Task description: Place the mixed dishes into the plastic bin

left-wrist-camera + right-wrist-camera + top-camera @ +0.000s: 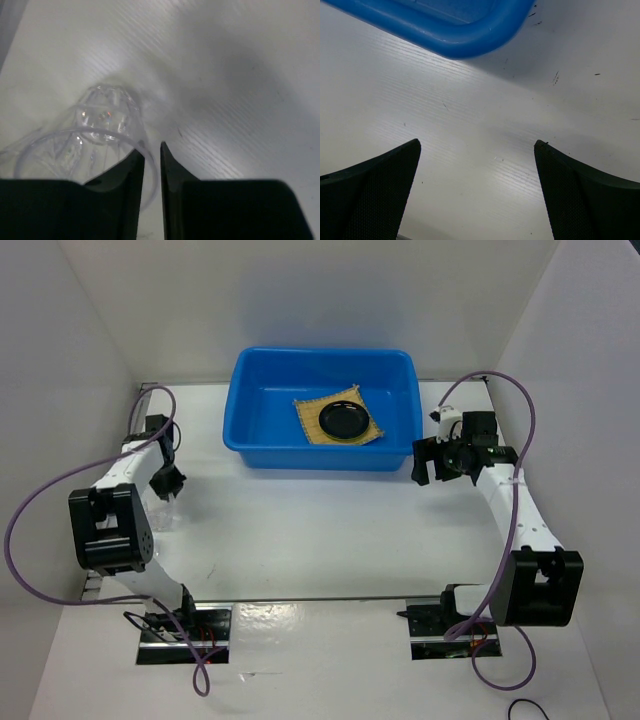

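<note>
The blue plastic bin (325, 445) stands at the back centre. In it lies the tan bamboo mat (310, 410) with the black dish (344, 420) on top. My left gripper (166, 484) is at the left, low over the table. In the left wrist view its fingers (152, 150) are nearly together with the rim of a clear glass cup (100, 125) between them. My right gripper (432, 466) is open and empty beside the bin's right end; the right wrist view (477, 145) shows only bare table between its fingers. The green plate's rim shows under the black dish, and the second cup is out of view.
White walls close in the table on the left, right and back. A rounded corner of the bin's rim (465, 47) lies just ahead of my right gripper. Purple cables loop off both arms.
</note>
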